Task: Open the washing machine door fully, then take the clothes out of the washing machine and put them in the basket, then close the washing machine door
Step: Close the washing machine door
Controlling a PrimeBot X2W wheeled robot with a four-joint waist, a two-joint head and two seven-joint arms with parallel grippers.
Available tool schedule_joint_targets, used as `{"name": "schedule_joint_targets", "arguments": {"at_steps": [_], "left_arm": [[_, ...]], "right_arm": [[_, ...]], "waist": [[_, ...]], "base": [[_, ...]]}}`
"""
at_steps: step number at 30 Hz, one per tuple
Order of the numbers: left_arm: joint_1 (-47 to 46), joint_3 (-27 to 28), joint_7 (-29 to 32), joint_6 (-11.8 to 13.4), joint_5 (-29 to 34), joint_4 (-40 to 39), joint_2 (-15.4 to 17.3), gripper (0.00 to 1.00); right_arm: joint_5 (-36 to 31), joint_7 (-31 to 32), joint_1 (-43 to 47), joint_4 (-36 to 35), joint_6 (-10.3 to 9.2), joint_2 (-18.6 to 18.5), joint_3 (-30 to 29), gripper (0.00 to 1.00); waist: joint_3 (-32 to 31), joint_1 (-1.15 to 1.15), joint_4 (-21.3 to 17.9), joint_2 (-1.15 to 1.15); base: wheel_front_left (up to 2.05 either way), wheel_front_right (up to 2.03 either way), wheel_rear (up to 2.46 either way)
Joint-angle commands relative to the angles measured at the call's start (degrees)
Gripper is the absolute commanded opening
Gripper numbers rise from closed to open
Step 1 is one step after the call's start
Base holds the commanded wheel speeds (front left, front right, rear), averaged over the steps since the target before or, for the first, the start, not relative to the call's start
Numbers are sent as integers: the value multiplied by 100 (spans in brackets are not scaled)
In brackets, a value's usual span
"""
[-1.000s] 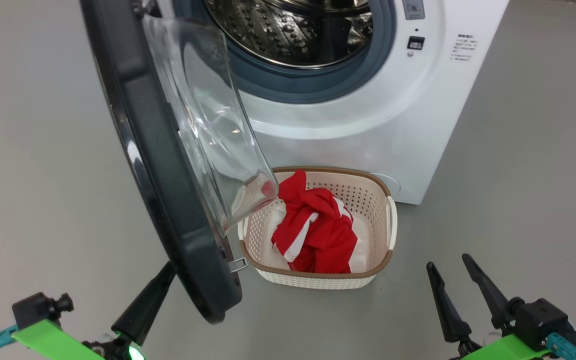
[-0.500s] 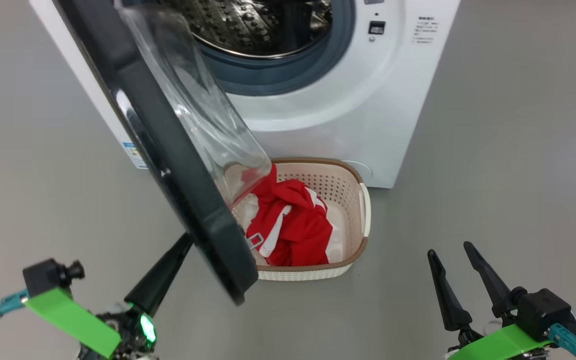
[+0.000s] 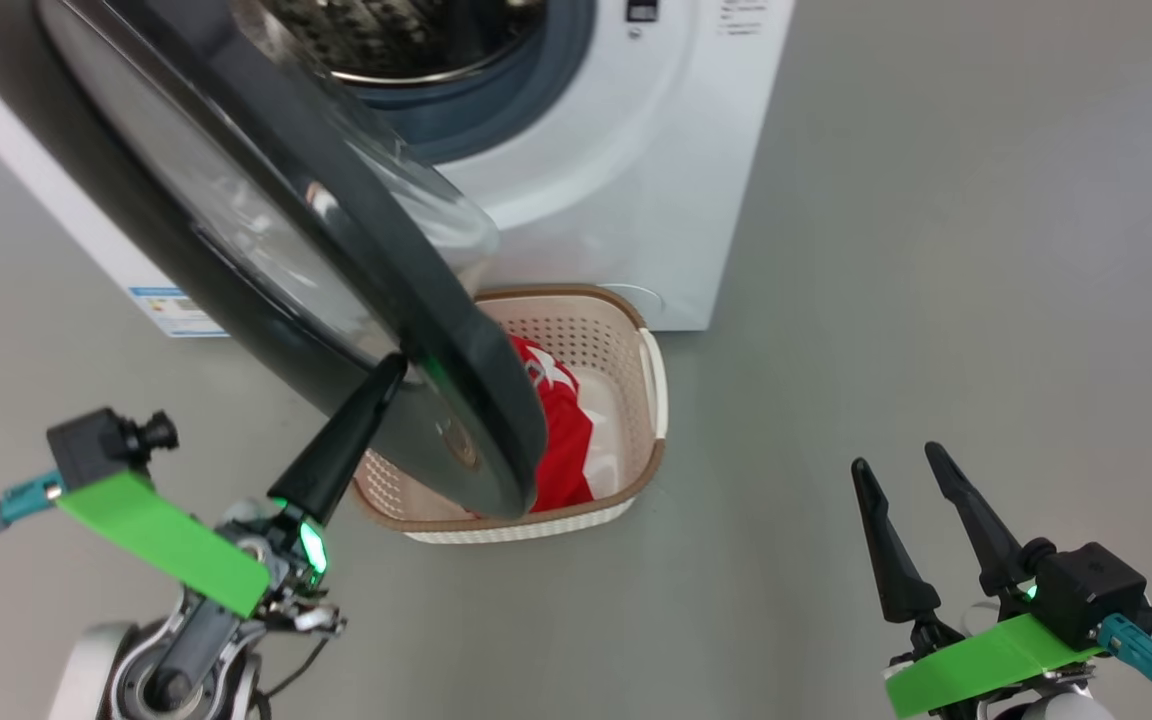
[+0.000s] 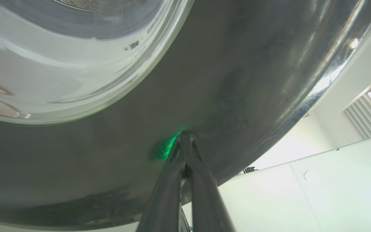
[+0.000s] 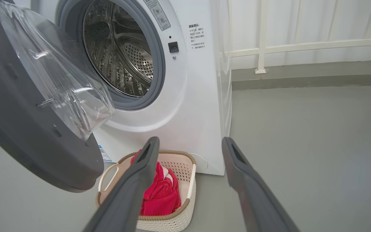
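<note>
Left claw (image 3: 388, 372) on door (image 3: 476, 420), clothes (image 3: 561, 440) in basket (image 3: 651, 370).
Head: I'm holding the left claw pinched shut against the door rim, before the washer (image 3: 616, 180); right claw (image 3: 896, 458) is hanging spread, empty, right of it. Left wrist: tips are touching the rim. Right wrist: basket is sitting at the washer's foot.

Grey floor (image 3: 936, 250), white railing (image 5: 301, 47), pale wall (image 5: 333, 19) behind it

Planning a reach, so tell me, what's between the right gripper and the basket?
Only bare grey floor lies between the open right gripper and the basket, as the head view shows.
</note>
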Motion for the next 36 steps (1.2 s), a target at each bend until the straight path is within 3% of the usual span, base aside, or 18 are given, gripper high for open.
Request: {"name": "schedule_joint_targets", "arguments": {"at_steps": [1, 15, 36], "left_arm": [[-287, 112, -49, -35, 36, -121, 96, 0], [-1276, -4, -289, -35, 1, 465, 398, 0], [-2880, -294, -1612, -35, 170, 1611, 912, 0]], "right_arm": [[33, -38, -193, -156, 43, -1, 104, 100], [233, -38, -420, -196, 43, 23, 169, 100], [521, -38, -500, -223, 43, 24, 284, 100]], "waist": [[184, 0, -237, 0], [617, 0, -931, 0], [851, 0, -1532, 0]], "base": [[0, 0, 0], [0, 0, 0], [0, 0, 0]]}}
